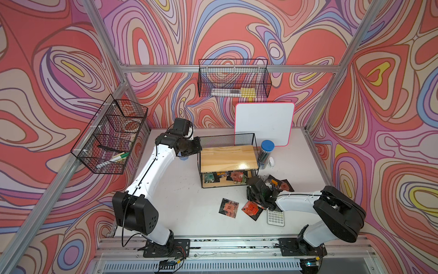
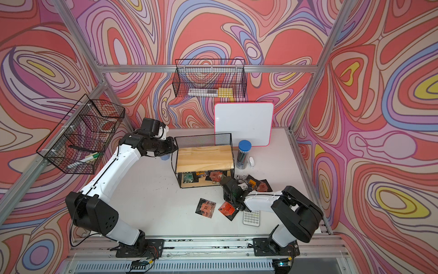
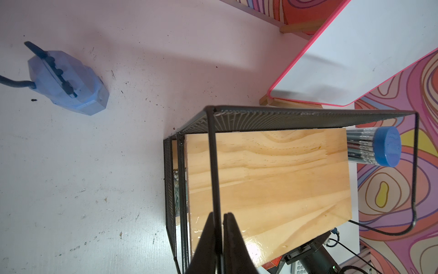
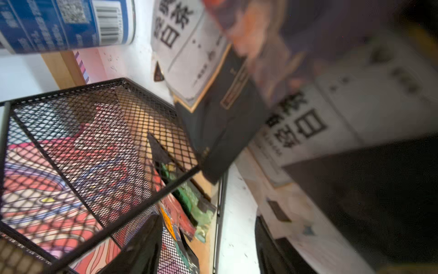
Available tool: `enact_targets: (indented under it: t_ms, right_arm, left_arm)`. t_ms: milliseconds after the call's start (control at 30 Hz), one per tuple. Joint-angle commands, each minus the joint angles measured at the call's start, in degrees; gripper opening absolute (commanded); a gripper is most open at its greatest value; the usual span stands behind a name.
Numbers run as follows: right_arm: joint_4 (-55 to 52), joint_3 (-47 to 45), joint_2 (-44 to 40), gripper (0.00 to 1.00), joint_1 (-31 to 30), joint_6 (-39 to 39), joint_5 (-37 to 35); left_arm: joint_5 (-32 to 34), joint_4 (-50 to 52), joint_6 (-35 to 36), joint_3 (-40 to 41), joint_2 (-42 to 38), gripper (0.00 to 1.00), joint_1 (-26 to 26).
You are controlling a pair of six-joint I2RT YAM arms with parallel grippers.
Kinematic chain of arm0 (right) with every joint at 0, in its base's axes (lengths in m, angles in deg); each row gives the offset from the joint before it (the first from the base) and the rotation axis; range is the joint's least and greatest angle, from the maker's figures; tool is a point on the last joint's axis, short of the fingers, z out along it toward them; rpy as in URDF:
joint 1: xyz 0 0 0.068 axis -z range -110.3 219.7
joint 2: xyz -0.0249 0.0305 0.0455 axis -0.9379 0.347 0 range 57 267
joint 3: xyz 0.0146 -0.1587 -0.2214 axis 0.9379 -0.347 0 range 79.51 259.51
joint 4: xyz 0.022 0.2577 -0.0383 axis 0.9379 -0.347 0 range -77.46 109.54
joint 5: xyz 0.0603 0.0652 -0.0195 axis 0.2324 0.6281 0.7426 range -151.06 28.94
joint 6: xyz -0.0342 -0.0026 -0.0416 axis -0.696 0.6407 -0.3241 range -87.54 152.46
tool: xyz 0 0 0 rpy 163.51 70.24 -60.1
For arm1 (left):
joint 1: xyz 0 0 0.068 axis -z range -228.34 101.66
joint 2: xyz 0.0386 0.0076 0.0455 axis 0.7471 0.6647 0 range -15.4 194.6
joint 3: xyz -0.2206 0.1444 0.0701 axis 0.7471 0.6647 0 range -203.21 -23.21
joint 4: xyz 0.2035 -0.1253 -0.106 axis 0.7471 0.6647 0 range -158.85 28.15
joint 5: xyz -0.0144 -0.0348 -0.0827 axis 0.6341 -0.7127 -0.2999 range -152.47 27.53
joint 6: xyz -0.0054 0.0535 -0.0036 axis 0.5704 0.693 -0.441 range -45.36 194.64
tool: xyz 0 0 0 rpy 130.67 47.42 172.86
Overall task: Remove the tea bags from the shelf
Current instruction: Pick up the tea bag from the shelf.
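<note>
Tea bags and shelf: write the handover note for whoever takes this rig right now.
Left gripper: shut on the top wire of the shelf, apparently steadying it.
Right gripper: jaws apart at the shelf's lower right corner. The wrist view is blurred, but nothing seems held.
Done: upper board is bare. A pile of tea bags lies on the table right of the shelf. Two more lie in front, near the calculator.
Left: several orange and green sachets sit on the lower board; pull them out.
</note>
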State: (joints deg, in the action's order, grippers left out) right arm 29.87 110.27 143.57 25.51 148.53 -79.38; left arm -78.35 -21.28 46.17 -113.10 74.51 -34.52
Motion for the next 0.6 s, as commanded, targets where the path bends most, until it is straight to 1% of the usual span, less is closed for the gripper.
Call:
enact_targets:
  t_ms: [0, 100, 267, 400, 500, 567]
  right_arm:
    - [1.3, -2.0, -0.2, 0.64, 1.7, -4.1, 2.7]
    - [5.3, -2.6, 1.7, 0.62, 3.0, -5.9, 4.4]
    - [8.5, -1.9, 4.4, 0.55, 4.3, -7.2, 6.4]
    - [6.6, 0.3, 6.4, 0.46, 4.3, -7.4, 7.3]
    - [3.4, 1.0, 5.6, 0.36, 4.3, -6.7, 5.5]
    - [2.5, 1.0, 5.3, 0.34, 4.3, -6.0, 4.4]
  left_arm:
    - [-0.5, -0.6, 2.1, 0.9, 0.9, 0.12, -0.2]
    - [-0.6, -0.9, 2.1, 1.0, 0.9, 0.12, -0.2]
    - [-0.7, -0.9, 2.1, 1.2, 0.8, 0.12, -0.3]
    - [-0.7, -1.0, 2.1, 1.6, 0.6, 0.12, -0.3]
    - [-0.7, -1.0, 2.1, 1.5, 0.6, 0.12, -0.4]
    - [-0.7, -1.0, 2.2, 1.6, 0.5, 0.12, -0.4]
